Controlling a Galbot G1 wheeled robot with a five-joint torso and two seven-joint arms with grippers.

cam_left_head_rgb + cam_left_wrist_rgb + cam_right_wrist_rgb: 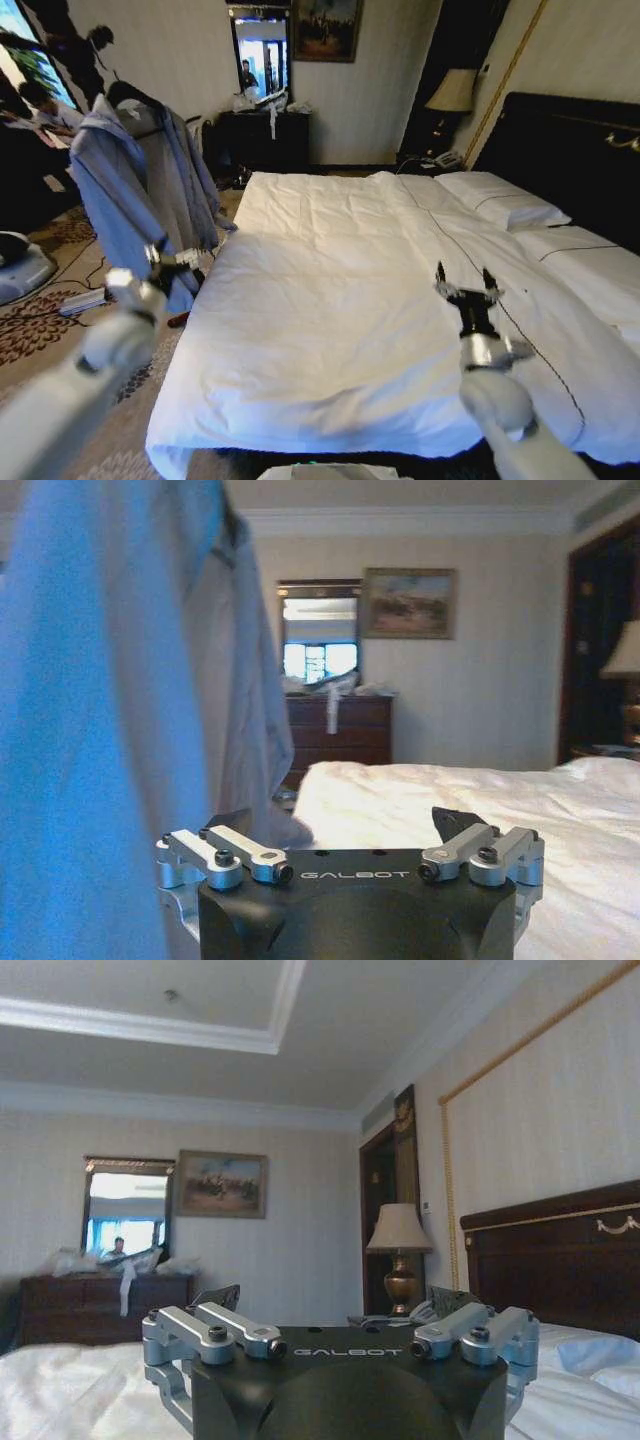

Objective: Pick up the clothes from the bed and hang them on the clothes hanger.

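Clothes (130, 190): grey-blue shirt draped on clothes hanger (125, 92) just beyond left gripper (172, 262), fingers apart, empty; right gripper (467, 284) likewise spread above bed (330, 320); hanging judged done, retreat next.

clothes (125, 190): soft grey-blue cloth, matt, creased in long folds
bed (330, 300): white cotton-like sheets, matt, finely wrinkled, with thin dark piping; headboard dark, faintly glossy
left gripper (172, 258): brushed silvery metal links on a matt black housing, probably plastic; black fingers
right gripper (467, 283): same silver metal and matt black casing
dresser (338, 725): dark brown wood, dull sheen
carpet (40, 330): patterned pile, matt
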